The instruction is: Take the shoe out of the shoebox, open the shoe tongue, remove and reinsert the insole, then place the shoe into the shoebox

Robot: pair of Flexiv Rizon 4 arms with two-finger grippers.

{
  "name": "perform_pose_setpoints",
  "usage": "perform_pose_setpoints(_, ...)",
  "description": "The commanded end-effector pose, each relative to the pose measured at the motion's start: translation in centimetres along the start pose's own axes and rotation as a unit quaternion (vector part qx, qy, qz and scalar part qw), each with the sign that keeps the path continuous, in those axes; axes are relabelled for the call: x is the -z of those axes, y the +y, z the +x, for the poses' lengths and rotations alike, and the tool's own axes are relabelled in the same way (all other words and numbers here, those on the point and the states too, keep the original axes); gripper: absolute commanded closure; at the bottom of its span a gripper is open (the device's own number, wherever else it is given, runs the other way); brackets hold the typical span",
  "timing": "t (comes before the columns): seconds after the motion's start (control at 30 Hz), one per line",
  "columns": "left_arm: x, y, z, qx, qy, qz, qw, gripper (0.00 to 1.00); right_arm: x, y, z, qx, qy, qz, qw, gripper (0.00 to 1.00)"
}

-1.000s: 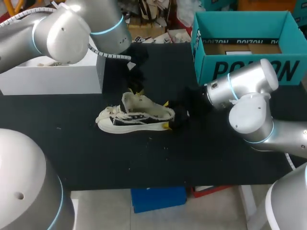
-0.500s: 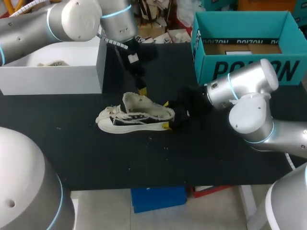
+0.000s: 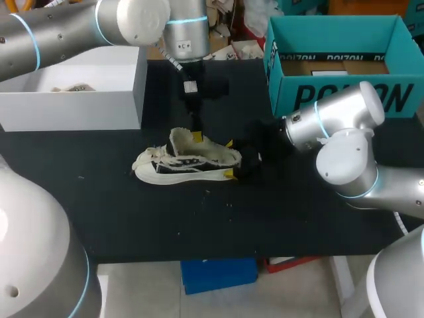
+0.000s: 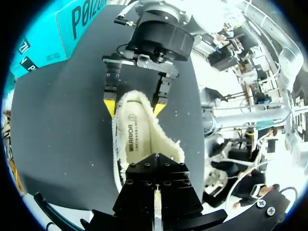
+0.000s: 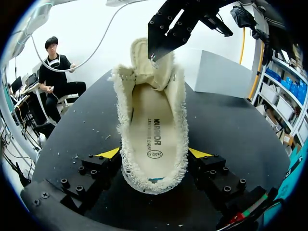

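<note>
At the table's rear left corner a white box is seen. The left gripper is shut on the raised tongue. The shoe is laid mid-table, toe leftward, its heel clamped by the right gripper's 2 fingers. The teal shoebox is set at the rear right corner.

Shoe, frame centre: cream woven cloth, rough, frayed edges, smooth matt insole; bench: matt black, speckled; shoebox, upper right: teal matt cardboard; left arm, right arm: glossy smooth silver-grey shells.
</note>
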State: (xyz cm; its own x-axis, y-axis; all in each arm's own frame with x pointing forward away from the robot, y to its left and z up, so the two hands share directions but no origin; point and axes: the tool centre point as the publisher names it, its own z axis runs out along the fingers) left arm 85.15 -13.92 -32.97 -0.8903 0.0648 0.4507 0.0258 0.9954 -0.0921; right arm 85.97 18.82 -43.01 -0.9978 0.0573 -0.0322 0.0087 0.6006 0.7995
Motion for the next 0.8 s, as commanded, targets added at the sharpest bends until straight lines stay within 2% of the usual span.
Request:
perform_pose_setpoints(0.03, -1.0, -0.3, -0.2, 0.012, -0.009, -0.069, 0.997, 1.00, -0.2, -0.2, -0.1, -0.001, -0.001, 0.002, 1.000, 1.00)
perform_pose_setpoints(0.2, -2.0, 0.4, -0.2, 0.026, -0.013, -0.060, 0.998, 1.00, -0.2, -0.2, -0.1, -0.001, -0.001, 0.002, 1.000, 1.00)
perform_pose_setpoints(0.67, -4.7, 1.7, 0.4, 0.038, -0.022, -0.002, 0.999, 1.00, -0.2, -0.2, -0.1, -0.001, -0.001, 0.002, 1.000, 1.00)
perform_pose_setpoints(0.8, -5.5, 1.7, 0.5, 0.042, -0.027, 0.002, 0.999, 1.00, -0.2, -0.2, -0.1, -0.001, -0.001, 0.002, 1.000, 1.00)
